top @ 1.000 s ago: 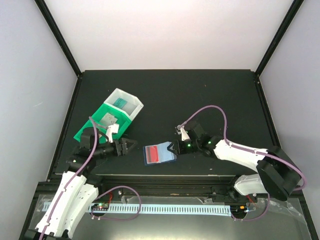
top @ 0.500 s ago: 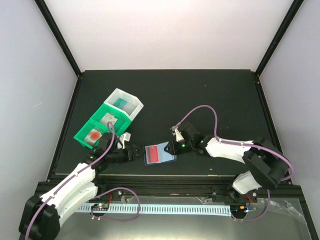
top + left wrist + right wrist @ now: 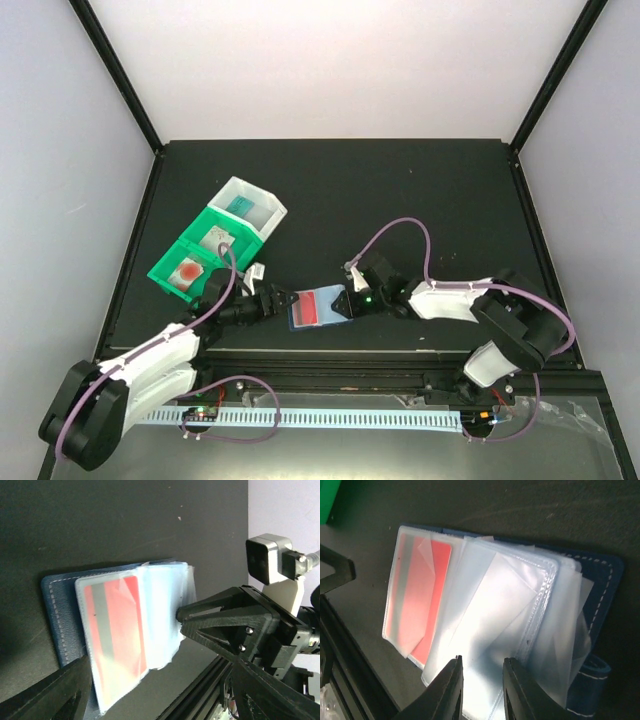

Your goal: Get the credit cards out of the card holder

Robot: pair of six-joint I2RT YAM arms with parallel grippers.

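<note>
The navy card holder (image 3: 318, 306) lies open near the table's front edge, its clear sleeves fanned out. A red-orange card (image 3: 114, 625) sits in the leftmost sleeve and also shows in the right wrist view (image 3: 422, 605). The other sleeves (image 3: 495, 615) look pale; I cannot tell whether a card is in them. My right gripper (image 3: 481, 677) is over the right half of the sleeves with a narrow gap between its fingers and what seems to be a sleeve's edge between them. My left gripper (image 3: 284, 300) is wide open at the holder's left edge (image 3: 55, 615), which lies below its fingers (image 3: 50, 695).
A green bin (image 3: 190, 262) holding a red round thing and a grey card stands at the left, with a white bin (image 3: 247, 207) behind it. The table's front edge and black rail (image 3: 330, 352) run just below the holder.
My left arm has moved down and slightly right, bringing its open gripper closer to the holder's left edge. My right gripper has lowered toward the sleeves.
</note>
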